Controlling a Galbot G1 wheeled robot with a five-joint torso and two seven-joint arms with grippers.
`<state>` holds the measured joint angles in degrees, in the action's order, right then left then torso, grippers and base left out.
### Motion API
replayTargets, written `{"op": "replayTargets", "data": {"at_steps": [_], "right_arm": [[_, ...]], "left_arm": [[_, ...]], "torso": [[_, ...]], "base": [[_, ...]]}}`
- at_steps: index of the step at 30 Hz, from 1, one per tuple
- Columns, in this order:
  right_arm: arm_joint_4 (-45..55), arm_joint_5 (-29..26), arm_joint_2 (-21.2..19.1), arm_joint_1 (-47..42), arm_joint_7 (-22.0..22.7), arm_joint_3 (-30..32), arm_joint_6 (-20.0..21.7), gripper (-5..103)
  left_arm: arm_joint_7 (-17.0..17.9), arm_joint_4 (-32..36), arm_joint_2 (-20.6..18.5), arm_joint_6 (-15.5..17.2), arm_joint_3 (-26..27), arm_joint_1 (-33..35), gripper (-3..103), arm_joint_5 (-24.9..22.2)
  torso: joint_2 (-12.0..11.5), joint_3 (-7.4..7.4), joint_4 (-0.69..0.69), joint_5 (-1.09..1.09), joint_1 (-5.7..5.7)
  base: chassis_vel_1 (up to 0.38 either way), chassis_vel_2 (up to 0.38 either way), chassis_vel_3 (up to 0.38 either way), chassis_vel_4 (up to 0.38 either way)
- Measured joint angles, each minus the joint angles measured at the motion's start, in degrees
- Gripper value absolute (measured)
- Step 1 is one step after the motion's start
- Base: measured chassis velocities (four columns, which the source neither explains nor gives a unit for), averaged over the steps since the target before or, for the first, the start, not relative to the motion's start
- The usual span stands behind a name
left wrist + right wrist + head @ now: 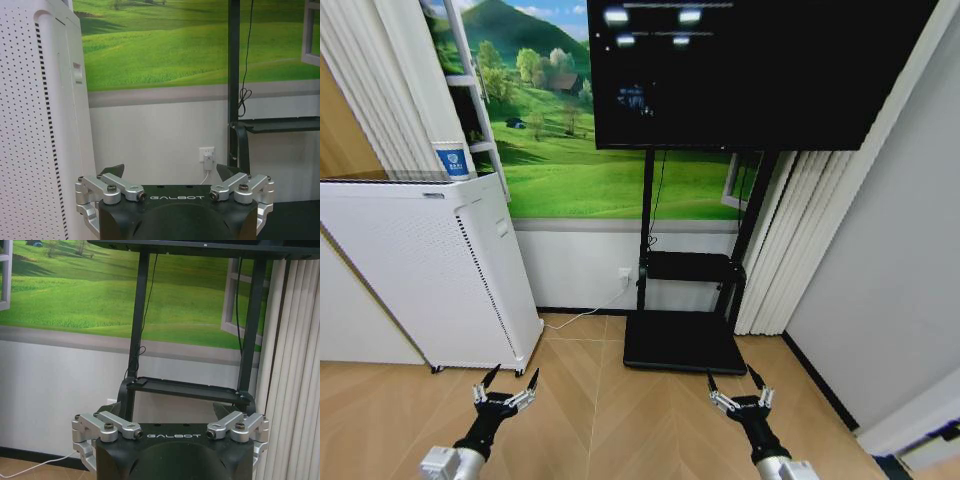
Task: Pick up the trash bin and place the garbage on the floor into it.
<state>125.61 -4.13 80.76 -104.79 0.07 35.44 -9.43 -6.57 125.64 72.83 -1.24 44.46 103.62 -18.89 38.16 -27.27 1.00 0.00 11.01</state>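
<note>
1. Head view: both grippers, left [506, 385] and right [739, 388], hung low over the floor [610, 420], jaws released and empty.
2. Left wrist view: a white appliance [40, 125] stood beside the gripper.
3. Right wrist view: a screen stand [187, 387] stood ahead.
4. Trash bin location: cannot tell. Judgement: light mesh; grip rim.

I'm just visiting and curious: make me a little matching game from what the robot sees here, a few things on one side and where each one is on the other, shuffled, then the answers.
Things:
1. white perforated appliance
2. black screen
3. left gripper
4. right gripper

Places:
A. on a black stand against the wall
B. open, over the floor in front of the stand's base
C. standing on the floor at the left
D. open, over the floor beside the appliance

Pairs: 1-C, 2-A, 3-D, 4-B
</note>
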Motion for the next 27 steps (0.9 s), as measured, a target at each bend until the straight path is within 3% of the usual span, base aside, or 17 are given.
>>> {"op": "replayTargets", "data": {"at_steps": [13,27], "right_arm": [[0.0,0.0,0.0,0.0,0.0,0.0,0.0,100],[0.0,0.0,0.0,0.0,0.0,0.0,0.0,100]], "left_arm": [[0.0,0.0,0.0,0.0,0.0,0.0,100,0.0],[0.0,0.0,0.0,0.0,0.0,0.0,100,0.0]], "torso": [[-0.2,0.13,0.00,0.00,-0.08],[-0.3,0.21,-0.01,-0.02,-0.15]], "base": [[0.037,-0.028,-0.035,0.040],[0.211,-0.220,-0.215,0.226]]}}
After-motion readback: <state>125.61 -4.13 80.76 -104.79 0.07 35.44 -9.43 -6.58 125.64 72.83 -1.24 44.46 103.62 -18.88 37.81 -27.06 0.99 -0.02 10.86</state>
